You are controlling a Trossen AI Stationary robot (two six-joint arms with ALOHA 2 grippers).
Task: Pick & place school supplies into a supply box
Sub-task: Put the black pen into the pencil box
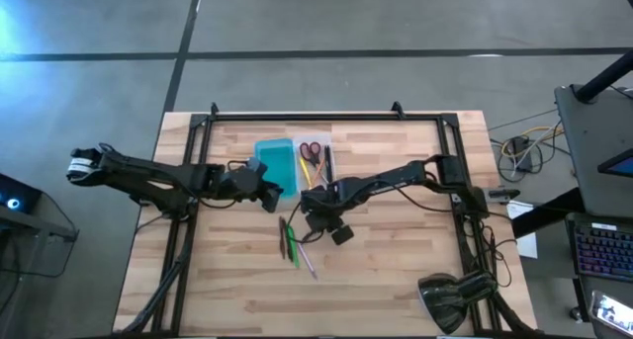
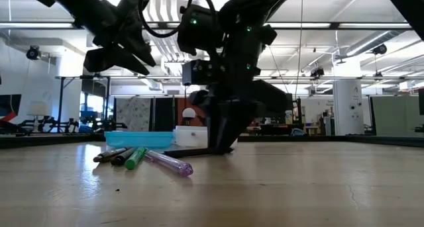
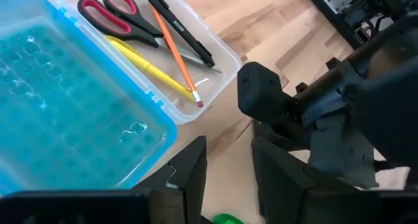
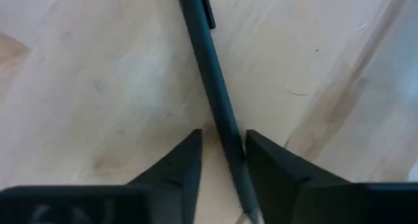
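The supply box lies open, its teal lid half (image 3: 65,100) beside its clear tray half (image 3: 219,54); the box (image 1: 295,164) sits on the table's far middle. In the tray lie red-handled scissors (image 3: 111,15), a yellow pencil (image 3: 144,64), an orange pencil (image 3: 173,48) and a black pen (image 3: 176,21). My left gripper (image 3: 228,172) hovers open above the table beside the lid's near corner. My right gripper (image 4: 224,152) points down, open by a narrow gap, its fingers on either side of a dark pen (image 4: 209,67) lying flat on the wood. My right gripper comes from above with its fingers across the dark pen's shaft (image 4: 228,136). One fingertip (image 4: 261,159) stands right at the shaft and the other (image 4: 189,159) shows a small gap. I cannot tell whether either touches it. The pen rests on the table.
A brown pen (image 2: 109,154), a green pen (image 2: 136,157) and a pale clear pen (image 2: 169,164) lie together on the table near the box, toward the near edge (image 1: 293,248). The two grippers stand close together. Bare wood lies to the table's left, right and near sides.
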